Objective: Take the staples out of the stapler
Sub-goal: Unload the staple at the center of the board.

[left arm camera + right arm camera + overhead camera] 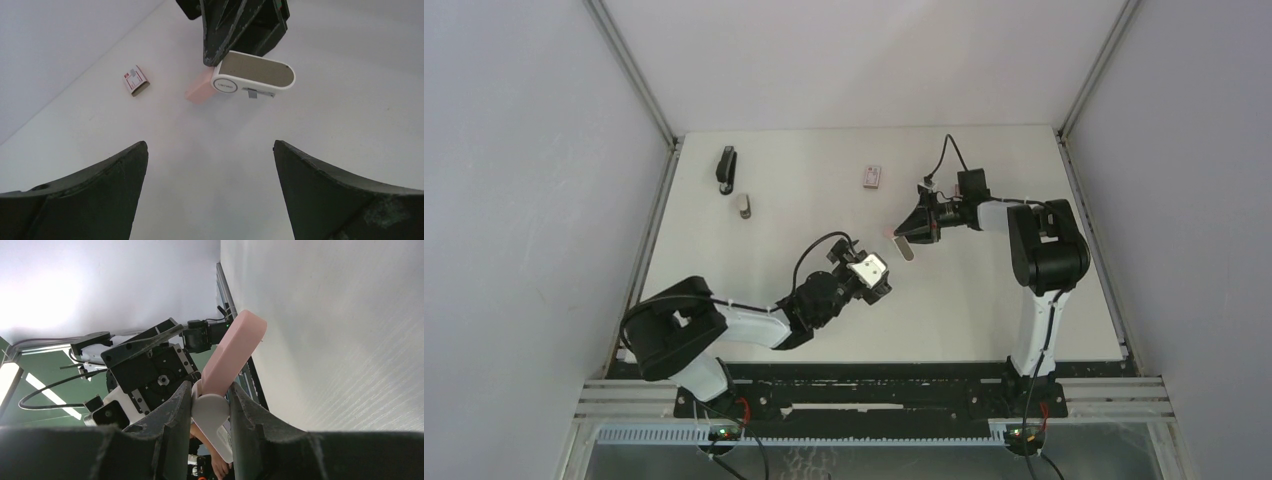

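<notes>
Right gripper point(210, 388) was clamped tight on the stapler point(234, 347). Its two fingers pressed the white base from either side, and the pink top angled up and away from that base. In the top view the stapler sat about mid-desk, the right gripper reaching in from its far-right side.

Over to the left gripper point(210, 146): it was spread wide, gripping nothing. It faced the stapler from the near-left and stood apart from it, with bare desk point(320, 125) showing between the two.

And there were the staples point(252, 93), one short silvery-grey strip right at the stapler's near edge, just under the white body. Whether that strip lay on the desk or stuck out of the stapler, I could not tell from the left wrist view. The stapler's flat grey-brown face was turned upward, and the pink part showed on its left side, low by the desk.

The box point(135, 80), small and pinkish, lay flat to the left of the stapler and well apart from it. Much farther left of the stapler, toward the back, a black stapler point(726, 168) rested by the desk's edge. A small grey item point(743, 205) lay just beside that one, slightly closer to the stapler.
</notes>
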